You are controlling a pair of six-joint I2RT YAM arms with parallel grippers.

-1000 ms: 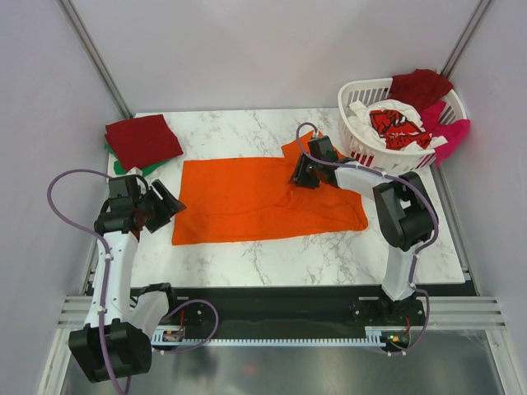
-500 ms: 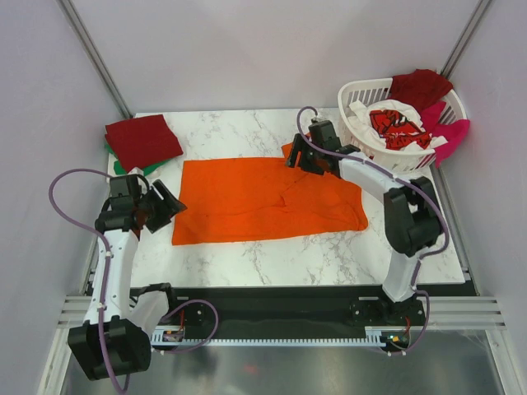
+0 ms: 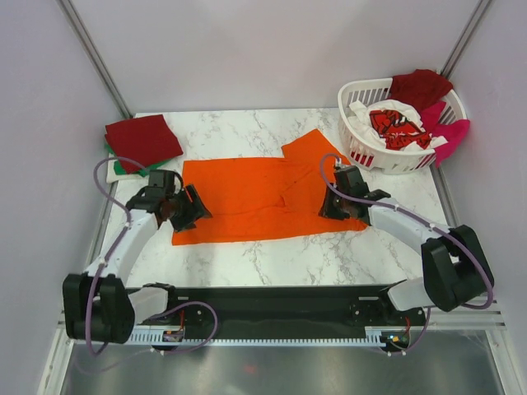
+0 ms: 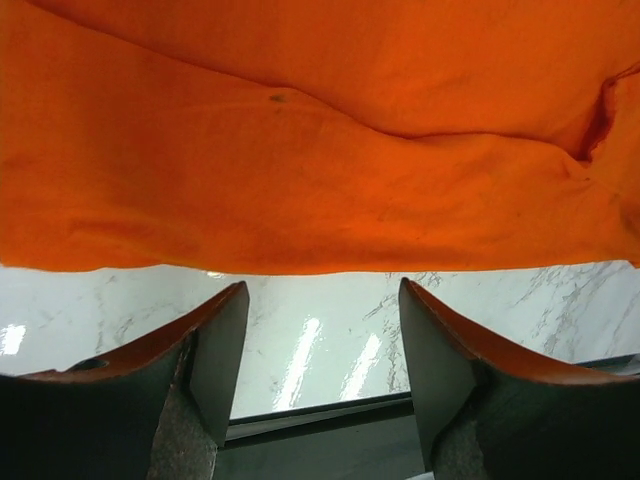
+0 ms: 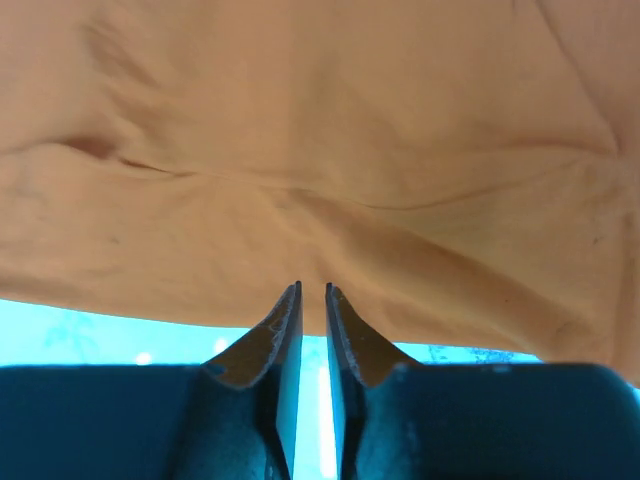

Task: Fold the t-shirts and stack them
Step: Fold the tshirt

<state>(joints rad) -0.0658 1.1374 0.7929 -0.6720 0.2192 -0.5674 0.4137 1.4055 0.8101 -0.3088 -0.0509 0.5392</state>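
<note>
Starting a fold: the orange t-shirt (image 3: 263, 197) lies flat on the worktop (image 3: 272, 255), its near hem just ahead of each claw's tips. The left claw (image 4: 322, 300) stands apart. The right claw (image 5: 312, 288) is almost together; whether on cloth I cannot tell. Next: 2 firm hem pinches, then lift.

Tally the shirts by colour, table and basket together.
Orange shirt: 1
Dark red shirts: 2
Green shirt: 1
Magenta shirt: 1
White shirt with red print: 1
White shirt: 1
Total: 7
</note>
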